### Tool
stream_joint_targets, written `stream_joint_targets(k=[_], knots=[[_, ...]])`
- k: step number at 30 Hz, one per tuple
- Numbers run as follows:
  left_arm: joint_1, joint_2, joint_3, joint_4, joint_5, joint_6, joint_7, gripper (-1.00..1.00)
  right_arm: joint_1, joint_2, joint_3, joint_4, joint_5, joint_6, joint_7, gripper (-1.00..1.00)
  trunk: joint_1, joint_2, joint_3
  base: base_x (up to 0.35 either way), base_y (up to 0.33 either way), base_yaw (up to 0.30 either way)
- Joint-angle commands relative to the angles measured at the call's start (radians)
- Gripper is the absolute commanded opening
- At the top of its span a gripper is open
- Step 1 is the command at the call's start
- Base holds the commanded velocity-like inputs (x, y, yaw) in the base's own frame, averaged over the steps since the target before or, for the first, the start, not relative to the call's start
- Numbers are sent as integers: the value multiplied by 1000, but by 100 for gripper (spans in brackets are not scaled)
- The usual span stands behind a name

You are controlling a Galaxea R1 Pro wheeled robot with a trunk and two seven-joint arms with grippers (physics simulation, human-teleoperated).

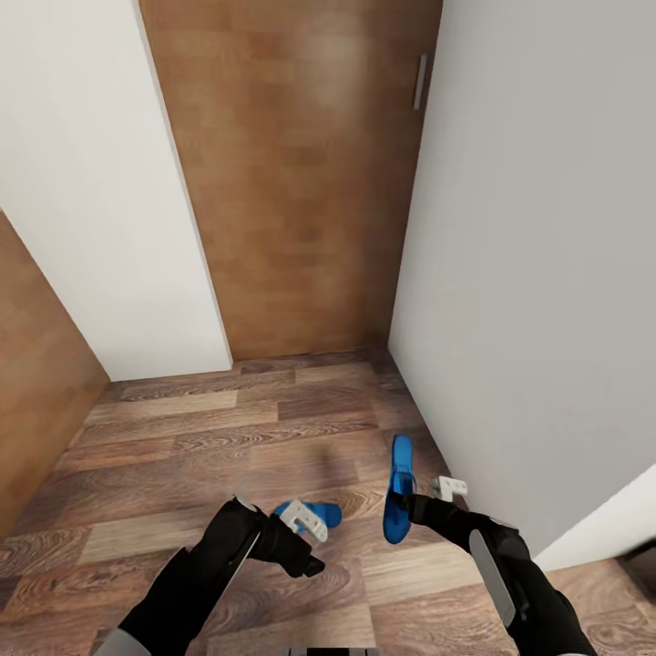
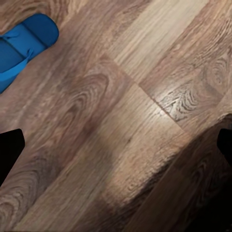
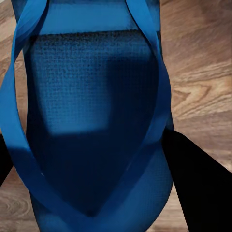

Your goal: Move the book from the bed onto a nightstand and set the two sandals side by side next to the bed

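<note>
Two end effectors low over wood floor (image 1: 273,410): right (image 1: 421,499) clenched on one blue sandal (image 1: 398,492), left (image 1: 305,521) released beside another (image 1: 319,512).

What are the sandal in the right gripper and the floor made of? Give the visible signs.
Sandal: probably foam or rubber, matte blue, with a fine dimpled footbed and smooth straps. Floor: wood-look planks, possibly laminate, brown with swirling grain and a faint sheen.

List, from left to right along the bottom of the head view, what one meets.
Left black arm's gripper → flat bright blue sandal → upright bright blue sandal → right gripper → white wall.
</note>
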Motion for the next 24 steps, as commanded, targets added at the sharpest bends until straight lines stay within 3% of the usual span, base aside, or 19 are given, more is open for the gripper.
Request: stream_joint_targets(k=[1,6,10,11,13,24], knots=[[0,0,1,-2,-10,3,5,100,0,0,-2,-14,-6,29,3,-100,0,-1,-5,0,0,0],[0,3,11,-7,-10,2,36,100,0,-5,-4,-102,-15,71,5,-100,2,-2,-24,0,0,0],[0,5,97,-9,-9,0,41,100,0,-6,-7,-130,-18,97,5,-100,4,-3,-40,0,0,0],[0,4,139,-9,-10,-1,41,100,0,-6,-7,-134,-18,105,5,-100,5,-3,-44,0,0,0],[0,4,169,-10,-10,-2,41,100,-1,-6,-6,-136,-18,110,5,-100,6,-3,-51,0,0,0],[0,1,189,-10,-10,-2,39,100,0,-2,-5,-136,-17,114,5,-100,11,-6,-94,0,0,0]])
